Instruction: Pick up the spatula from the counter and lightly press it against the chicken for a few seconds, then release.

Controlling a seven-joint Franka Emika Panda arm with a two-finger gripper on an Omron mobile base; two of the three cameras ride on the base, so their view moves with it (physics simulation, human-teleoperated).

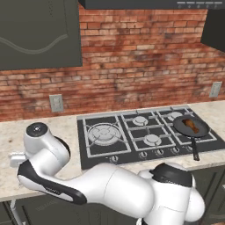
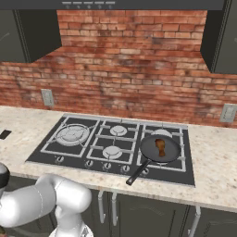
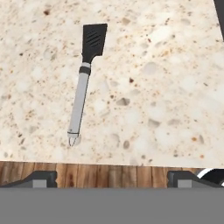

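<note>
Closest to us, our gripper [image 3: 113,178] hangs over the counter's front edge with its two dark fingertips [image 3: 41,178] spread wide and nothing between them. Just beyond them we see the spatula [image 3: 83,87] lying flat on the speckled counter [image 3: 166,87], its grey handle toward the fingertips and its black slotted blade pointing away. From the base views we see the cooktop [image 1: 145,132] behind the folded arm, to the right of the gripper. On its right side sits the pan [image 1: 203,128] holding the chicken [image 1: 190,125]. Farthest back runs the brick wall [image 1: 145,57].
</note>
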